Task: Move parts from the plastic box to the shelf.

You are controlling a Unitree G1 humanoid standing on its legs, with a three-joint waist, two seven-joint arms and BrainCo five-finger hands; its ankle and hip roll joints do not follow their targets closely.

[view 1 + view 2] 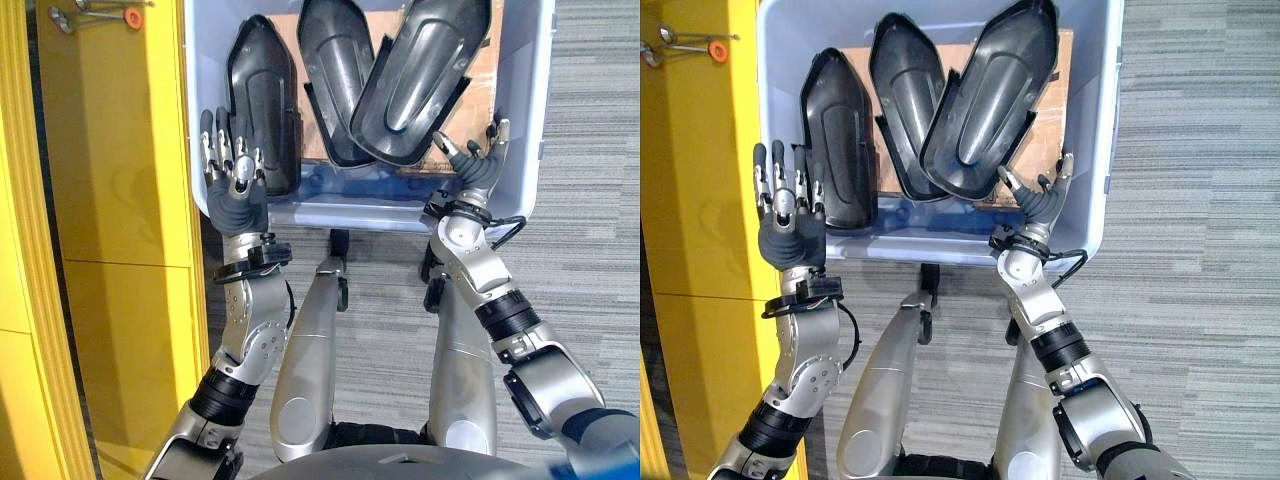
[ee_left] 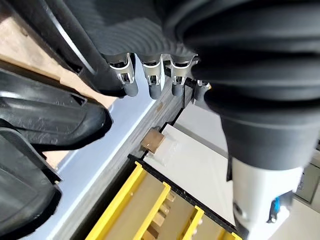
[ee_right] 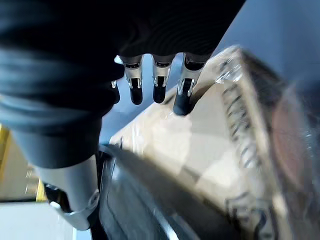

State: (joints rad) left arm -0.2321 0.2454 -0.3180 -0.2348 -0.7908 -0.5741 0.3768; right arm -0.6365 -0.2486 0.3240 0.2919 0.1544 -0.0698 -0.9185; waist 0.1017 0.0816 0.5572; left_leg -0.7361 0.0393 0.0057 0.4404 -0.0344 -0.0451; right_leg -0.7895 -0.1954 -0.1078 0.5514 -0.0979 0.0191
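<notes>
3 black moulded parts [image 1: 410, 80] in pale plastic box [image 1: 520, 160] on cardboard — left robot hand [image 1: 232, 175] fingers straight over the leftmost part; right robot hand [image 1: 478, 160] spread loosely, holding nothing

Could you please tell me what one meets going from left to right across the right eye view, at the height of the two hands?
Yellow shelf → left hand → three black parts → right hand → plastic box's right wall → grey carpet.

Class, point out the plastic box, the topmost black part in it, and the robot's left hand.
plastic box [image 1: 545, 60]: left eye view, right wall.
topmost black part [image 1: 420, 75]: left eye view, hollow middle.
left hand [image 1: 236, 192]: left eye view, back of hand.
</notes>
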